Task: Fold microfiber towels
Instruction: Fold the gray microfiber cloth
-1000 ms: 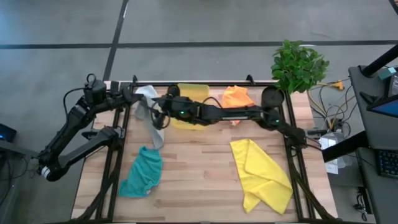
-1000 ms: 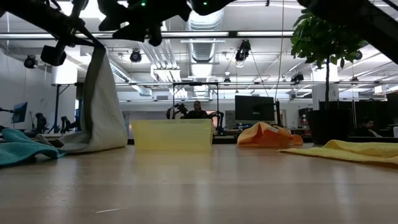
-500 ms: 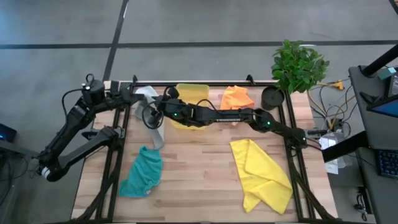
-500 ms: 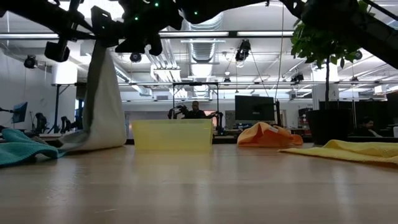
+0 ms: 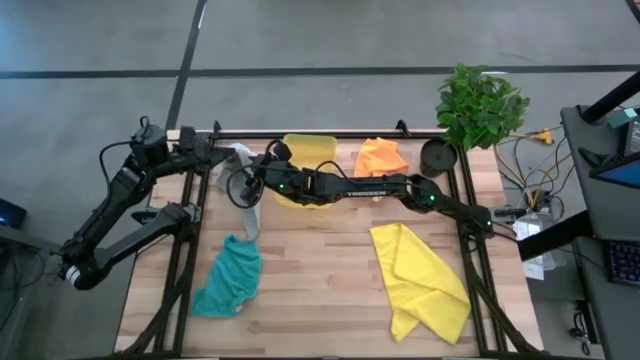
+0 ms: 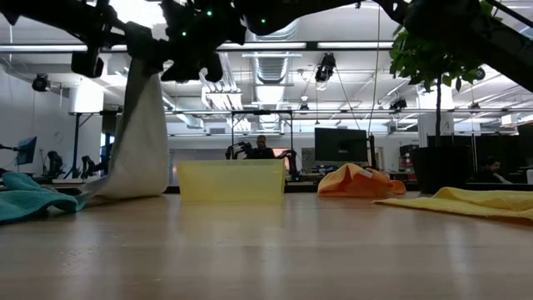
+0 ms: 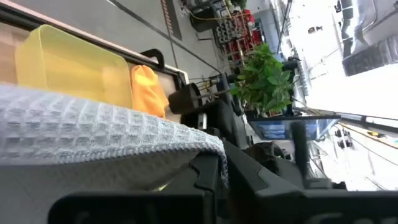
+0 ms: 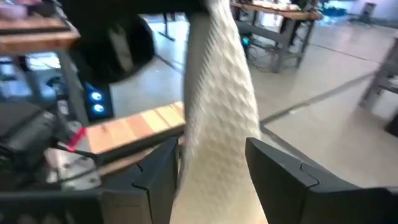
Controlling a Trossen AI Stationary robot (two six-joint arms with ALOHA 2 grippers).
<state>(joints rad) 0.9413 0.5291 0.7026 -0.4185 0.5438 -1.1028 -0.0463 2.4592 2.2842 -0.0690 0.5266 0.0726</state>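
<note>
The light grey towel (image 5: 250, 215) hangs from my left gripper (image 5: 222, 155), which is shut on it at the table's far left. Its lower end (image 6: 108, 193) lies on the table. My right gripper (image 5: 243, 190) reaches across from the right and is open, one finger (image 8: 158, 177) on each side of the hanging grey towel (image 8: 217, 112). The teal towel (image 5: 230, 280) lies crumpled near left. At far centre lies the orange towel (image 5: 382, 157). The yellow towel (image 5: 420, 280) is spread out near right. My left gripper holds the grey towel by an upper edge near a corner (image 7: 186, 146); the cloth drapes over the fingers and hides the place of contact. The towel hangs below, nearly straight, its lower end on the table. My right gripper: whether a finger touches the towel, I cannot tell.
A translucent yellow tray (image 5: 310, 148) stands at far centre, just behind my right arm. A potted plant (image 5: 480, 105) stands at the far right corner. Bare wood lies in the table's middle and near edge.
My right gripper has sunk and reached a little farther toward the table's left edge, and the hanging grey towel now lies between its open fingers. My left gripper has tipped slightly upward with the towel's top; the towel hangs straighter, and its lower end has stayed on the table.
</note>
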